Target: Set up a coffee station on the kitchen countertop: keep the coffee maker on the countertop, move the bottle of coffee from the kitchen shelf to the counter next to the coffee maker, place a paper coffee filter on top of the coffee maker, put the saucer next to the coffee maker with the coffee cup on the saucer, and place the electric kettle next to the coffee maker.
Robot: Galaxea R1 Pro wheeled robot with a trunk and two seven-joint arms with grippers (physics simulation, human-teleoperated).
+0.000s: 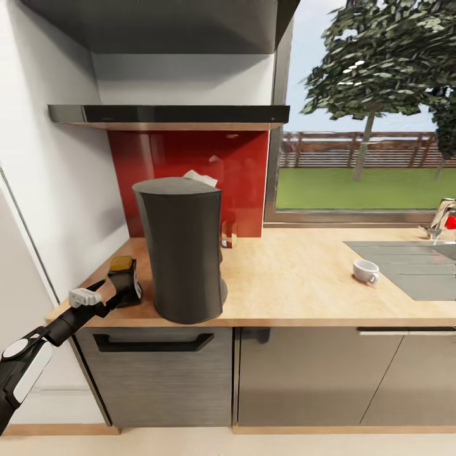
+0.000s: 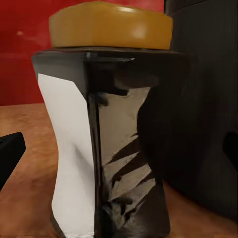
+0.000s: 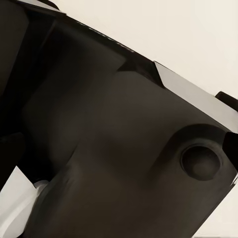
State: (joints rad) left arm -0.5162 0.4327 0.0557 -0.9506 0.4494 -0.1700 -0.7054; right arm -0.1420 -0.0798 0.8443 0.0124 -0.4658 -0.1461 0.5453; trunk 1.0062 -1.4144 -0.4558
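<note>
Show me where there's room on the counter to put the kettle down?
The widest bare patch of kitchen countertop lies between the coffee maker and the coffee cup. It's crowded on the coffee maker's other side, where the bottle of coffee and left gripper fill the corner.

This is a home kitchen, rendered in a simulator. A long wood-look countertop runs over grey cabinet fronts with dark bar handles. At 3 o'clock a steel sink with a tap is set into the top, and a white cup sits beside its draining board. Behind the countertop, at 12 o'clock, a glossy red splashback covers the wall under a thin black shelf. A tall dark coffee maker stands on the top with a small jar of coffee just beside it at 9 o'clock. A window at 1 o'clock looks onto lawn, fence and tree.
</note>
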